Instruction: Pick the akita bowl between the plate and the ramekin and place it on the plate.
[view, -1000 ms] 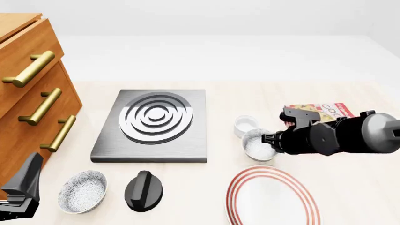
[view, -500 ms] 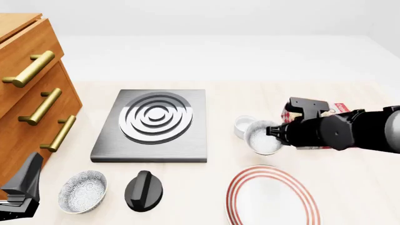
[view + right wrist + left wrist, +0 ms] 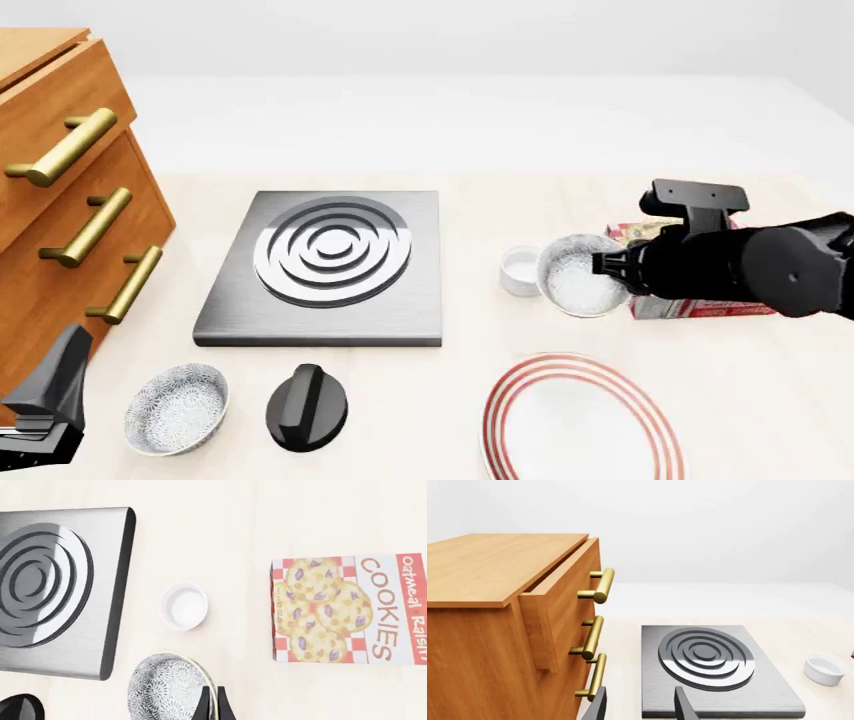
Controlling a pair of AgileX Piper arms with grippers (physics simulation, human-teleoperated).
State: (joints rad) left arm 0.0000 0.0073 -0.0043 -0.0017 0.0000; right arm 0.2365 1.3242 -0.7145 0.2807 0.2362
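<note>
Akita bowl was seen lifted clear of the worktop, a good bit higher than half a second before, and carried further away from the plate. It was held up beside the ramekin, partly in front of the cookie box in the front view. A second back it had been sitting low between ramekin and plate; now it was well above that spot.

The bowl was tipped hard, its speckled inside turned toward the camera and a bit to the left, so the round mouth read as an oval standing on edge rather than lying flat.

The right gripper was clamped on the rim, jaws pinched together over the bowl's wall on its right side.

The left gripper was parked by the drawer unit, jaws spread apart with nothing between them. The other speckled bowl was left next to the black knob.
</note>
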